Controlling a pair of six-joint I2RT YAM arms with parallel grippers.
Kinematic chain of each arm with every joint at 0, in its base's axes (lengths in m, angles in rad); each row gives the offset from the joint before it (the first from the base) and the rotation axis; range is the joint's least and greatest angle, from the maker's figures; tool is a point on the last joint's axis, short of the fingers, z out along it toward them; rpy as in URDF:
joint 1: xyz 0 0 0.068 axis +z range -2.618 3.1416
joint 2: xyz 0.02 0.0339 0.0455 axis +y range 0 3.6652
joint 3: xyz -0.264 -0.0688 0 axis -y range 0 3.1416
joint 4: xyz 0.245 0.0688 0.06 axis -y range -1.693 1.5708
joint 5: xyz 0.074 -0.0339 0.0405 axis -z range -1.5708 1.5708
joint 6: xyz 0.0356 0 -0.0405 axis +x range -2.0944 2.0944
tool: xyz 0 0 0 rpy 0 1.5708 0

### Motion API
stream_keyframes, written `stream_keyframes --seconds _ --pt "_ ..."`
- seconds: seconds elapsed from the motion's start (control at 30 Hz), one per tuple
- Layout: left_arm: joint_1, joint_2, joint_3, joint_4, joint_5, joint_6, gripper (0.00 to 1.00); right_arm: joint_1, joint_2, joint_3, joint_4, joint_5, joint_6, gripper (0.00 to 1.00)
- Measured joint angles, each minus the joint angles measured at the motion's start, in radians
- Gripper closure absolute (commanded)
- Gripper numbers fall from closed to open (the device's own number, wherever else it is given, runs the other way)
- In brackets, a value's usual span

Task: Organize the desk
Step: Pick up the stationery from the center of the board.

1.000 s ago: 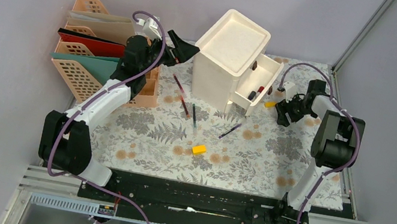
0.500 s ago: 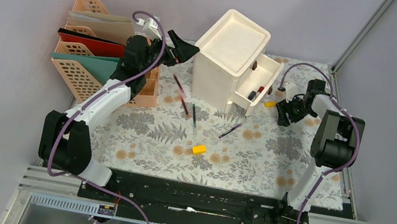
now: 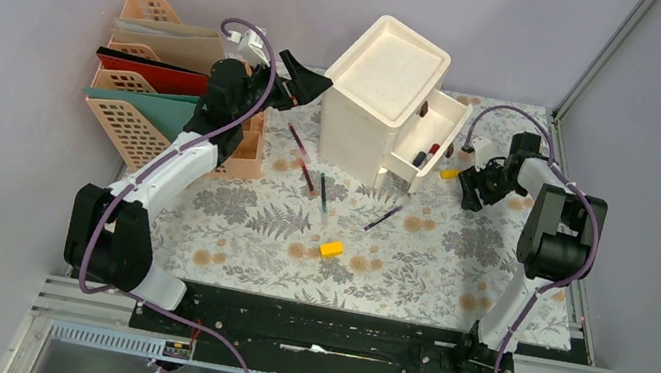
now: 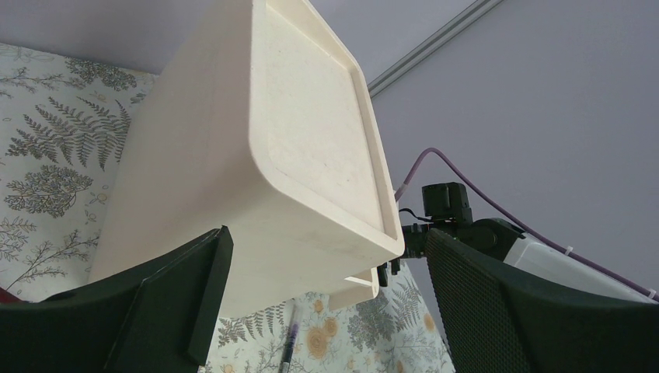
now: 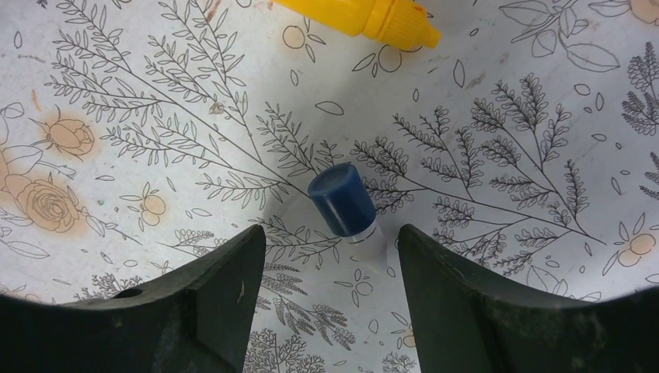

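Desk (image 3: 248,234) holds a blue-capped bottle (image 5: 343,203) standing at its far right, squarely between the right gripper (image 5: 330,250)'s spread fingers (neither touching it).

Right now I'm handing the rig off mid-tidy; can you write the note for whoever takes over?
Grippers: the left gripper is open and empty, up beside the drawer unit. The right gripper is open, low over the desk, straddling a blue-capped item without touching it.
Done: a few small things lie in the open drawer.
Left: the blue-capped item, the yellow item near it, the pens and the yellow block lie loose on the cloth.
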State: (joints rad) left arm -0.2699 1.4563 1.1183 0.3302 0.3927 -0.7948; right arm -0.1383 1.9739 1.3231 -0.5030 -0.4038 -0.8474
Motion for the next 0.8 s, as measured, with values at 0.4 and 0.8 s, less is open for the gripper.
stream_keyframes --seconds 0.4,0.8 --pt "0.0 0.0 0.0 0.0 0.0 0.0 0.01 0.002 -0.014 -0.002 -0.018 0.008 0.064 0.19" --pt "0.0 0.0 0.0 0.0 0.0 0.0 0.01 0.002 -0.016 0.032 -0.021 0.03 0.122 0.53"
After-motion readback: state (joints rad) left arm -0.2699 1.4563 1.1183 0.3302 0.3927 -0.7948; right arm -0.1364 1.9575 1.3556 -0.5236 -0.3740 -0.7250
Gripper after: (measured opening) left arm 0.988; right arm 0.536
